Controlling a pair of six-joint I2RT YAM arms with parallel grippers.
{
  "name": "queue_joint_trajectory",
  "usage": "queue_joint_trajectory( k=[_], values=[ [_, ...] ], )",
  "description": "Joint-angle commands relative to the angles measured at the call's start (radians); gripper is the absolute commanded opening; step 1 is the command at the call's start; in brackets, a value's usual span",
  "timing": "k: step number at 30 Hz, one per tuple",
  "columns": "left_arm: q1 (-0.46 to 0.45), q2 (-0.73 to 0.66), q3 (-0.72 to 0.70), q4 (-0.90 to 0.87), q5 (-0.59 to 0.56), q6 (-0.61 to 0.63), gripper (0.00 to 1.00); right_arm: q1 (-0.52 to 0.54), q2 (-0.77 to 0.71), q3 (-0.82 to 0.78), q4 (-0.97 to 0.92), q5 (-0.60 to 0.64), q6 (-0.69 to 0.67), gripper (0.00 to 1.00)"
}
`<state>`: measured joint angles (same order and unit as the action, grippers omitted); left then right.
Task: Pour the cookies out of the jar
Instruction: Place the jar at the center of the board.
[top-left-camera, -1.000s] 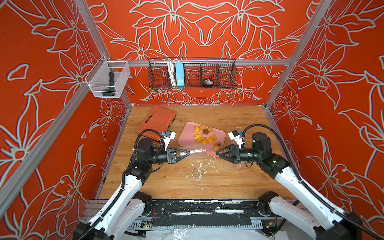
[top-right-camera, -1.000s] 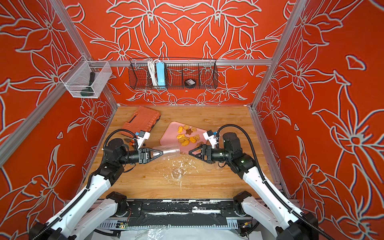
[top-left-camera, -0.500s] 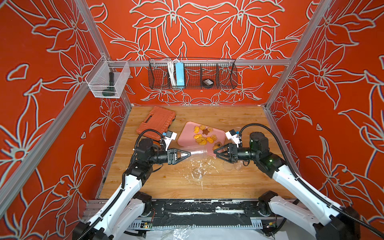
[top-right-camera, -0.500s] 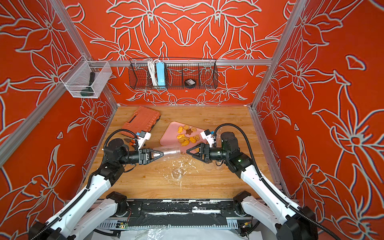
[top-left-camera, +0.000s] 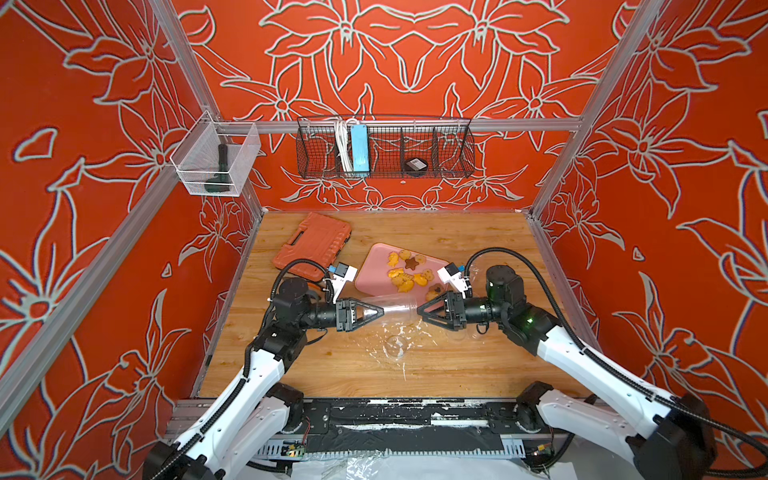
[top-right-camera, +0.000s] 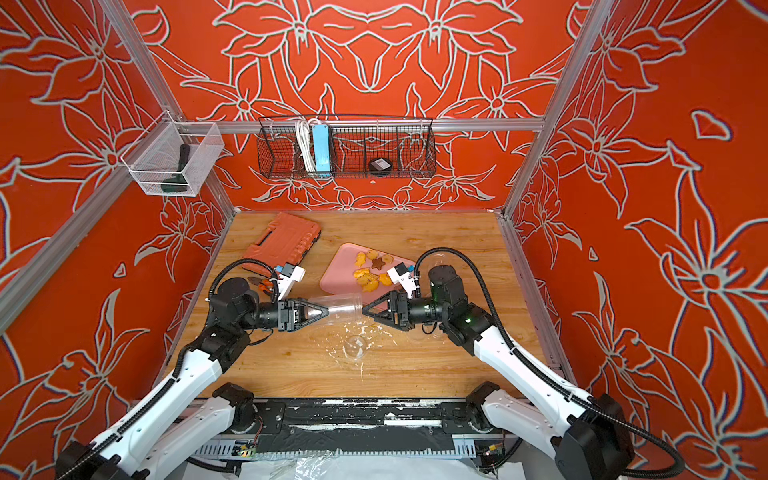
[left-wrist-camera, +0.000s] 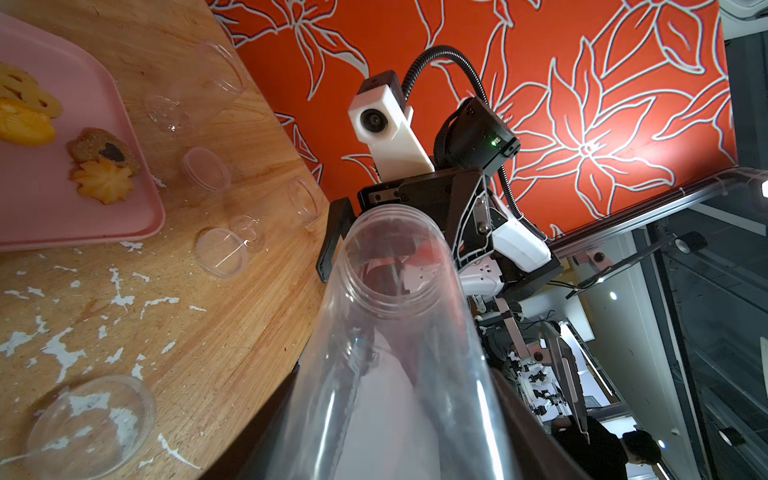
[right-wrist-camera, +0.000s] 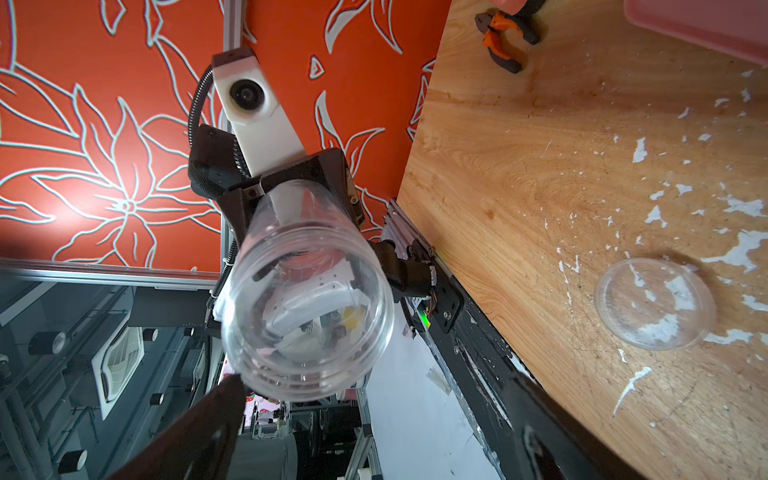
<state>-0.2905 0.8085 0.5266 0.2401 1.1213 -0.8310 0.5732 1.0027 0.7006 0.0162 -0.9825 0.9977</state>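
The wooden tabletop (top-left-camera: 478, 365) carries everything. The ribbed orange plastic tool case (top-left-camera: 312, 245) lies at the far left part of it, well apart from the work, so I think it has no role here. The flat pink plastic tray (top-left-camera: 374, 276) lies near the middle, probably as the place that receives the pour.

The left gripper (top-left-camera: 377, 311) is clenched on the closed end of the clear plastic jar (top-left-camera: 399, 309). It holds the jar lying level above the table, with the mouth turned toward the right gripper (top-left-camera: 420, 310). The right gripper has its fingers spread wide and grasps nothing. It stands just at the mouth, maybe to take the jar or to steady it.

A round clear plastic lid (top-left-camera: 395, 345) rests on the table below the jar, likely off for the pouring. The cookies (top-left-camera: 405, 274), small orange, yellow and tan biscuits with one brown star, all lie on the tray. The jar looks empty in both wrist views, so the pouring seems done.

The jar's wall is faint in both top views. I cannot tell if the right fingertips touch its rim. The white camera mount (top-left-camera: 453, 277) on the right wrist covers a corner of the tray. The orange-handled pliers (right-wrist-camera: 505, 41) are mostly hidden behind the left arm (top-right-camera: 232, 307) in the top views.
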Motion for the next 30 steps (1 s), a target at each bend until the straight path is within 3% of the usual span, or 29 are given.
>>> queue_joint_trajectory(
  k=[1,10,16,30],
  values=[
    [-0.018,0.003,-0.007,0.051,0.023,-0.014,0.61,0.022,0.015,0.026,0.045,0.005,0.007,0.99],
    [-0.024,-0.009,0.004,0.034,0.000,0.000,0.61,0.040,0.012,0.049,0.030,0.057,-0.005,0.97],
    [-0.026,-0.005,0.001,0.051,0.011,-0.013,0.61,0.040,0.034,0.056,0.097,0.023,0.044,0.96],
    [-0.050,-0.005,-0.019,0.077,0.003,-0.028,0.62,0.094,0.114,0.098,0.215,0.021,0.111,0.85]
  ],
)
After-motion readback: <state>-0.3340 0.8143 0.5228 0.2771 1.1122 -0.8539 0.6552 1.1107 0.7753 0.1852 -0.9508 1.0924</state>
